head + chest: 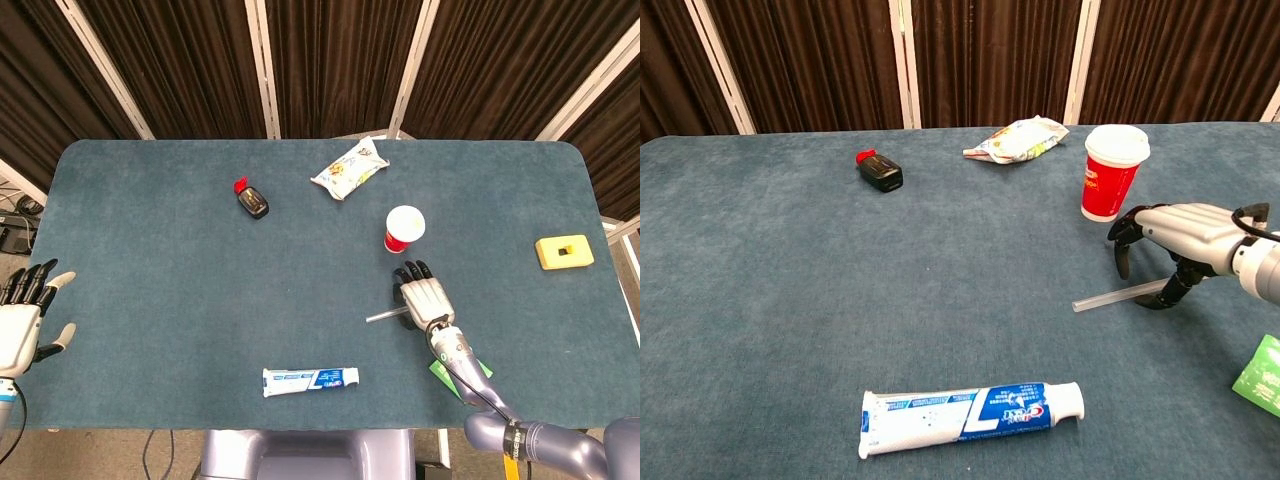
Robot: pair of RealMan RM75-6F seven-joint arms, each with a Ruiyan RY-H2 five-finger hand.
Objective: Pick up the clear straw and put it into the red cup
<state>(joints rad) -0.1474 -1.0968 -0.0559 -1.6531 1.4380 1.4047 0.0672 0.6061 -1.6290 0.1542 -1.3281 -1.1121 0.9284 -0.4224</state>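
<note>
The clear straw (pixel 1118 295) lies on the surface (pixel 790 300) just before the red cup (pixel 1111 172). The right hand (pixel 1175 240) arches over it, fingers curled down (thumb touching the straw, no grip plainly closed); the left hand (pixel 22 318) hangs spread, empty.

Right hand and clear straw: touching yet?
Touching. In the chest view the right hand arches over the clear straw, which lies flat on the table, and its dark thumb tip meets the straw with no gap visible.
</note>
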